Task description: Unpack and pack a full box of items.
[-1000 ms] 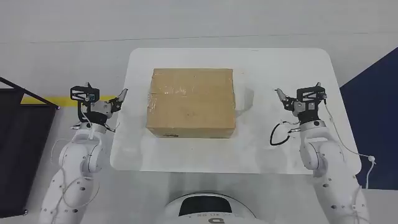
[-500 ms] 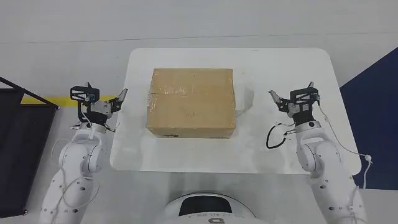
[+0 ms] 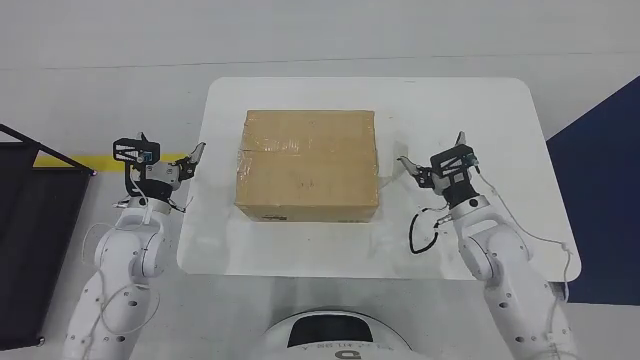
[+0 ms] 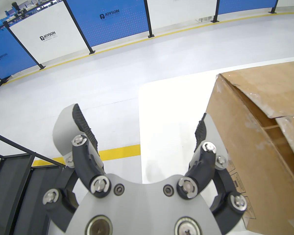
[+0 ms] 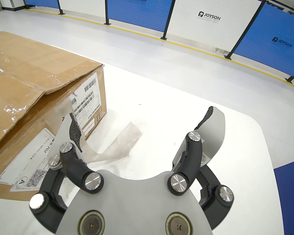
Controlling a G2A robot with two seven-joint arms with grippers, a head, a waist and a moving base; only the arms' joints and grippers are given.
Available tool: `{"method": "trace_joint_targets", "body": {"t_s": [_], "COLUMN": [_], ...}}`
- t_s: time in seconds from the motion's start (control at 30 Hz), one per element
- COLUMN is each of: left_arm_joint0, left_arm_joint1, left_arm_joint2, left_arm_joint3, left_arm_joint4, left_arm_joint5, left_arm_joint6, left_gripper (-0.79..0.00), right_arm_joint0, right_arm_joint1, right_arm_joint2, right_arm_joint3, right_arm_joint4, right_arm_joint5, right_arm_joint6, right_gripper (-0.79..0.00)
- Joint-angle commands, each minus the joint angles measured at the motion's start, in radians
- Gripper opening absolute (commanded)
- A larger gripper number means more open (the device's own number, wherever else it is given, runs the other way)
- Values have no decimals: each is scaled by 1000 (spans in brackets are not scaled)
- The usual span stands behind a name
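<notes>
A brown cardboard box (image 3: 308, 165) with its top flaps folded down and loose clear tape on them stands on the left half of the white table (image 3: 470, 110). Shipping labels (image 5: 87, 103) cover the side facing my right gripper. My right gripper (image 3: 432, 160) (image 5: 142, 121) hangs open just off that side, one fingertip close to the box wall (image 5: 34, 138). At the table's left edge my left gripper (image 3: 170, 158) (image 4: 139, 121) is open, beside the box's other side (image 4: 237, 138), with nothing between its fingers.
A curled strip of clear tape (image 5: 112, 145) lies on the table by the box's labelled side. A black rack (image 3: 25, 210) stands on the floor left of the table. Blue and white barrier panels (image 4: 107, 15) ring the floor beyond.
My right gripper has moved left across the table toward the box, from near the right edge to just beside it. The left arm and the box have not moved.
</notes>
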Motion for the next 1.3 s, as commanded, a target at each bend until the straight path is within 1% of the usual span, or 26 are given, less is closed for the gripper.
{"method": "trace_joint_targets", "body": {"t_s": [0.0,0.03,0.17,0.37,0.5,0.53,0.6,0.73,0.8,0.9,0.97,1.0,1.2,1.27], "left_arm_joint0": [0,0,0,0,0,0,0,0,0,0,0,0,0,0], "left_arm_joint1": [0,0,0,0,0,0,0,0,0,0,0,0,0,0], "left_arm_joint2": [0,0,0,0,0,0,0,0,0,0,0,0,0,0], "left_arm_joint3": [0,0,0,0,0,0,0,0,0,0,0,0,0,0], "left_arm_joint4": [0,0,0,0,0,0,0,0,0,0,0,0,0,0], "left_arm_joint5": [0,0,0,0,0,0,0,0,0,0,0,0,0,0], "left_arm_joint6": [0,0,0,0,0,0,0,0,0,0,0,0,0,0], "left_gripper": [0,0,0,0,0,0,0,0,0,0,0,0,0,0], "right_arm_joint0": [2,5,49,107,113,109,99,82,82,99,107,110,114,118], "right_arm_joint1": [1,3,0,-6,-8,-6,-1,15,24,39,46,48,71,78], "right_arm_joint2": [-4,4,-22,-84,-107,-102,-81,-17,12,23,20,20,-13,-2], "right_arm_joint3": [5,15,56,92,92,90,88,99,112,126,130,135,151,172], "right_arm_joint4": [35,50,66,42,47,65,108,205,230,207,180,174,155,166], "right_arm_joint5": [-62,-94,-125,-129,-170,-196,-282,-505,-612,-785,-857,-883,-885,-885], "right_arm_joint6": [-22,-27,6,59,44,31,6,-33,-31,26,39,31,-35,-67], "right_gripper": [0,0,0,0,0,0,0,0,0,0,0,0,0,0]}}
